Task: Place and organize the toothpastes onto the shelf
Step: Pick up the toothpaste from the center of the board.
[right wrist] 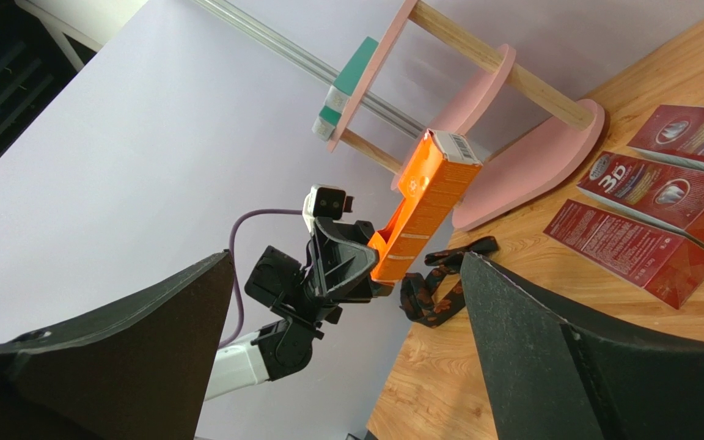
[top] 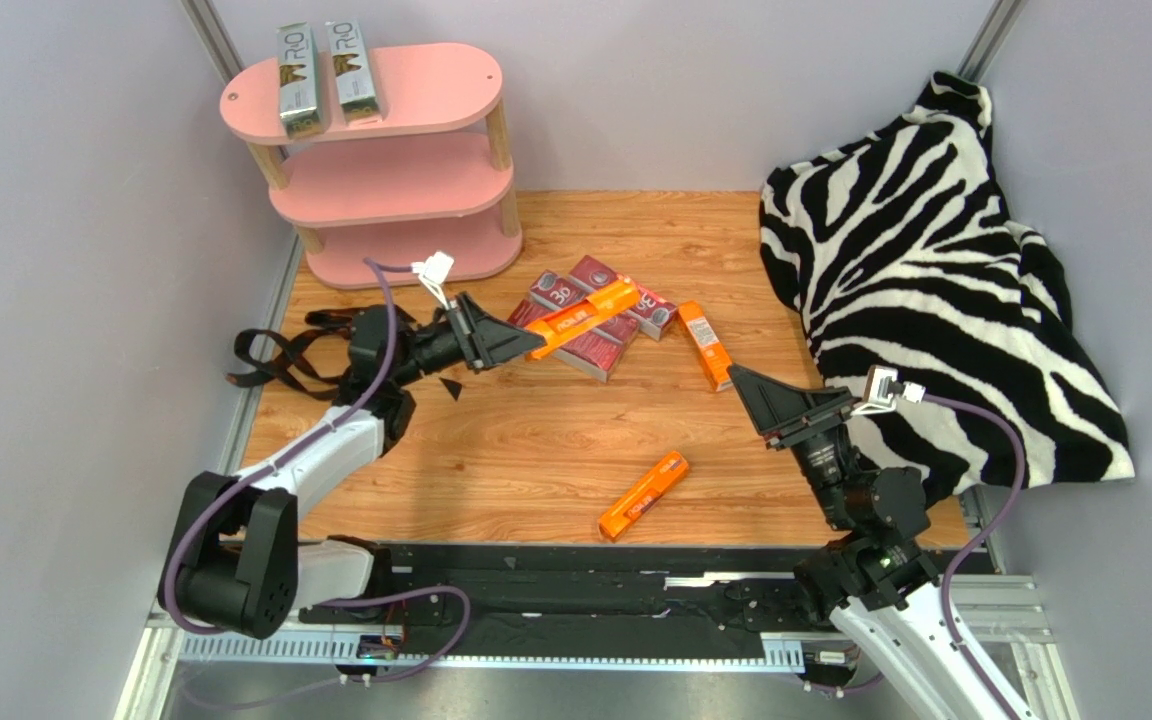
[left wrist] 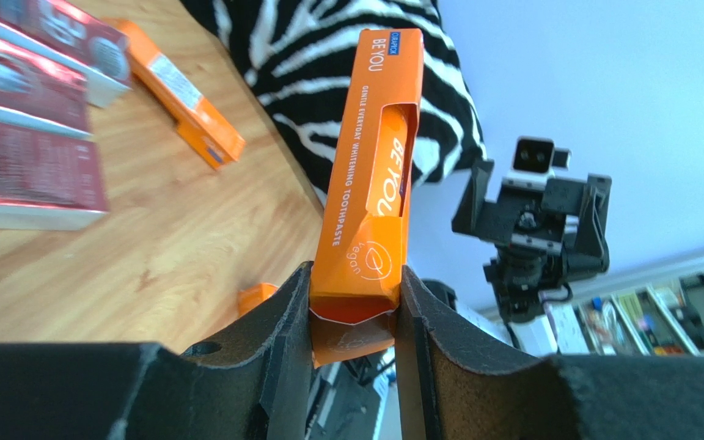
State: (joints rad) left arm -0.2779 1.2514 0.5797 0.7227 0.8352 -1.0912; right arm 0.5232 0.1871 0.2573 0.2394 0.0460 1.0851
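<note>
One orange toothpaste (top: 582, 320) is being pinched by the left pincer (top: 515, 348); carry it level to the shelf (top: 432, 87), eleven o'clock.

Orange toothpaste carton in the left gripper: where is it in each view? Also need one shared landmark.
Top external: left of centre, the orange carton angles up-right from the left gripper, overlapping the dark red cartons.
Left wrist: orange carton at centre, standing upright out of the gripper.
Right wrist: orange carton at centre, slanting up toward the pink shelf.
Shared landmark: dark red cartons, far left and far right.
</note>
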